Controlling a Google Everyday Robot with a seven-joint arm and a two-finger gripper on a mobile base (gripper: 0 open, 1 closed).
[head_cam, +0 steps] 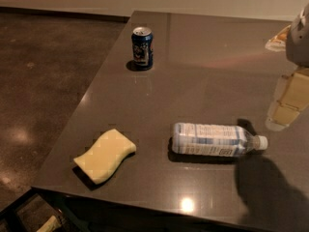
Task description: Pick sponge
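Plainly we are at the reaching step, and we are reading the scene from the left, where the dark floor point(43, 81) is showing beyond the table point(203, 66). The sponge point(105, 155) is lying flat near the table's front left corner, close to both edges, its long axis running diagonally from the near left to the far right. Nothing is touching it. Well behind it a blue can point(142, 48) is standing upright, clear of any likely path. To the sponge's right a water bottle point(212, 139) is lying on its side, cap pointing right, with bare table between the two. At the far right edge of the view the gripper point(288, 103) is hanging above the table, beyond the bottle's cap and well apart from the sponge. It is carrying nothing that we can see, and it is spread wide open. To do this well, we are judging that the arm should be travelling left high enough to pass over the bottle, which would probably roll at a nudge. Then it should be coming down from straight above the sponge's middle and closing across the short width, on the wavy sides. The foam will likely be giving under pressure, so a low, deep grasp is looking safer. A sideways shove could be sliding it off the nearby edge.
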